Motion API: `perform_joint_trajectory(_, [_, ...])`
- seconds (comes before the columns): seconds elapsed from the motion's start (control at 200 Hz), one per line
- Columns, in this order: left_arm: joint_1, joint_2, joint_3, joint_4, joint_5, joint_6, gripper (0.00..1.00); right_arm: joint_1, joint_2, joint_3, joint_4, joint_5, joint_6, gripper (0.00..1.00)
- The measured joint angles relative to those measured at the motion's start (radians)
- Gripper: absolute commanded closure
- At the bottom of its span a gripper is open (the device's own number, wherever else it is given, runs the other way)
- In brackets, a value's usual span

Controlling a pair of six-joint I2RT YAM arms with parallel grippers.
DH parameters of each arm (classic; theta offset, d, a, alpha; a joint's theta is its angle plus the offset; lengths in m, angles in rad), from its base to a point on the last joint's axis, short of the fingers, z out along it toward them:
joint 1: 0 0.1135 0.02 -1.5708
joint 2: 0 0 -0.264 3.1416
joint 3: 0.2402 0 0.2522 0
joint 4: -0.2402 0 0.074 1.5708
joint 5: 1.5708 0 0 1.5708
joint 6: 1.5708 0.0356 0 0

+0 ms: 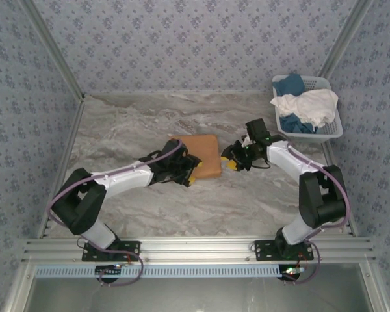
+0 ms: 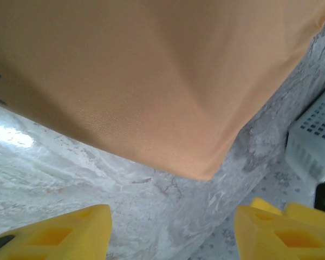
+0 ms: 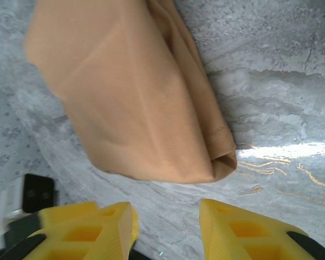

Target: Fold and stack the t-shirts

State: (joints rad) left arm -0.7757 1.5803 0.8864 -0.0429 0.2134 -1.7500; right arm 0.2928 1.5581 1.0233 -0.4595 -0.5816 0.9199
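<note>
An orange-tan t-shirt point(image 1: 201, 156) lies folded into a small rectangle on the marble table, mid-centre. My left gripper point(image 1: 192, 177) sits at its near-left corner, open, and bare table shows between the yellow fingers point(image 2: 70, 235). The shirt's corner point(image 2: 151, 86) lies just ahead of them, untouched. My right gripper point(image 1: 231, 160) is at the shirt's right edge, open too, its fingers point(image 3: 97, 227) a short way from the folded hem point(image 3: 146, 108). White and blue t-shirts point(image 1: 305, 107) are heaped in the basket.
The white lattice basket point(image 1: 331, 133) stands at the back right, close to the right wall, and its side point(image 2: 314, 138) appears in the left wrist view. Patterned walls enclose the table on three sides. An aluminium rail runs along the near edge.
</note>
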Motion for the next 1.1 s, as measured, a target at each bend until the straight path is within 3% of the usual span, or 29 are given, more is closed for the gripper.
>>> perform_joint_trajectory(0.22, [-0.078, 0.127, -0.008, 0.134, -0.112, -0.119, 0.38, -0.048, -0.079, 0.000, -0.031, -0.037, -0.003, 0.60])
perform_joint_trajectory(0.325, [-0.093, 0.180, 0.003, 0.142, -0.162, -0.226, 0.44, -0.073, -0.101, 0.000, -0.050, -0.048, -0.012, 0.60])
perform_joint_trajectory(0.42, [-0.099, 0.194, 0.011, 0.154, -0.202, -0.280, 0.55, -0.093, -0.115, 0.000, -0.069, -0.063, -0.023, 0.60])
perform_joint_trajectory(0.545, [-0.098, 0.243, 0.037, 0.198, -0.278, -0.306, 0.84, -0.113, -0.132, 0.000, -0.093, -0.074, -0.035, 0.60])
perform_joint_trajectory(0.704, [-0.066, 0.294, 0.058, 0.278, -0.322, -0.327, 0.94, -0.123, -0.160, -0.009, -0.094, -0.100, -0.041, 0.61])
perform_joint_trajectory(0.799, [-0.002, 0.298, 0.058, 0.294, -0.308, -0.331, 0.96, -0.123, -0.178, -0.011, -0.080, -0.120, -0.045, 0.61])
perform_joint_trajectory(0.909, [0.143, 0.297, 0.053, 0.301, -0.250, -0.326, 0.97, -0.123, -0.219, -0.011, -0.058, -0.137, -0.046, 0.60])
perform_joint_trajectory(1.099, [0.457, 0.266, 0.061, 0.201, -0.106, -0.085, 0.98, -0.123, -0.255, -0.011, -0.034, -0.156, -0.046, 0.60])
